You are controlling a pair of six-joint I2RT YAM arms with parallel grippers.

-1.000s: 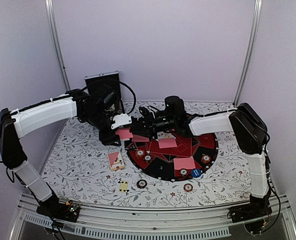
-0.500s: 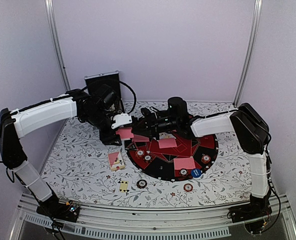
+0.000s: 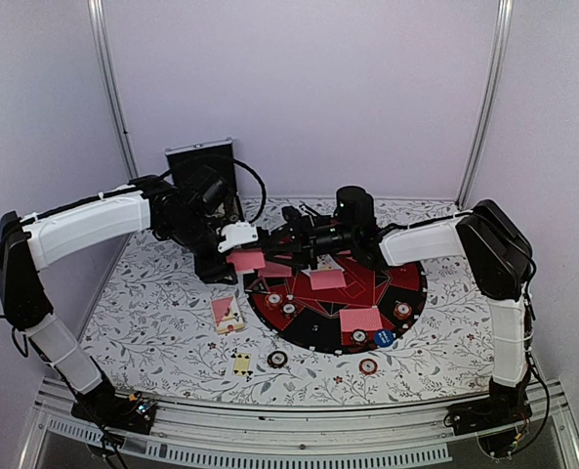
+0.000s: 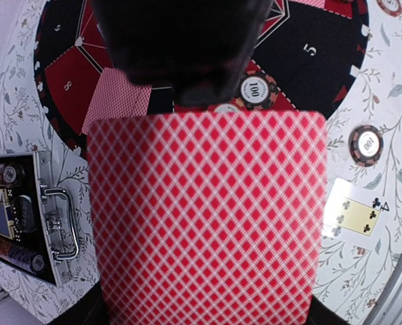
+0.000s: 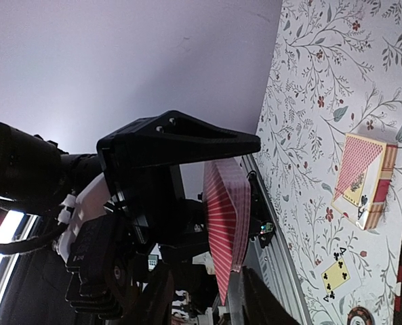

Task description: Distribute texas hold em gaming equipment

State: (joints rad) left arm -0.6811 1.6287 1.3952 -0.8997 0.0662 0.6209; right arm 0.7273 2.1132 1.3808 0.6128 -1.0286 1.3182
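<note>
My left gripper point(image 3: 236, 240) is shut on a deck of pink-backed playing cards point(image 3: 247, 260), held above the left rim of the round mat point(image 3: 411, 285). The deck point(image 4: 207, 217) fills the left wrist view and hides the fingers. My right gripper point(image 3: 291, 250) is just right of the deck with its jaws apart. In the right wrist view the deck point(image 5: 226, 227) shows edge-on, and its lower corner sits between the open right gripper point(image 5: 204, 298) fingers. The pink card box point(image 3: 227, 315) lies left of the mat. Face-down cards point(image 3: 326, 278) point(image 3: 360, 319) lie on the mat.
Striped chips point(image 3: 403, 310) point(image 3: 277, 359) point(image 3: 367, 366) and a blue button point(image 3: 384, 337) lie on and near the mat's front. A face-up four of clubs point(image 3: 242, 363) lies near the front edge. The silver-edged black case point(image 3: 201, 168) stands at the back left.
The right gripper's jaws have spread apart and its arm has drawn slightly to the right. The left gripper still holds the deck in the same place.
</note>
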